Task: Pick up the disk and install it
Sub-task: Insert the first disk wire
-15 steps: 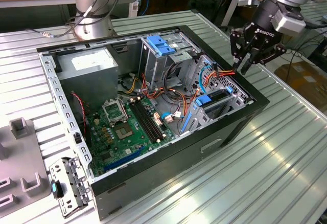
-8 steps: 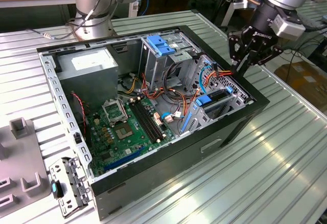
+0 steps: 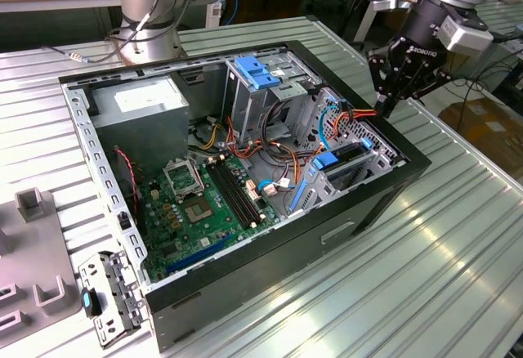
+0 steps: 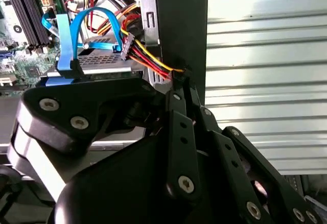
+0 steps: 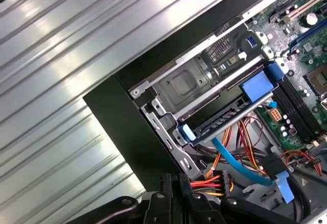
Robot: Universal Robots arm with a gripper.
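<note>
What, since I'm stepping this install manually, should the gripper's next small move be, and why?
Probably ease the gripper slightly inward, toward the disk. The disk already sits in its drive cage, while the gripper is pinched on the power cable at the case wall, seemingly drawing its wires taut; slackening them first looks safest.

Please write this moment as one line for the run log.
gripper: shut, at coloured wires by case edge | disk: in drive cage, not held | blue cable: at disk
</note>
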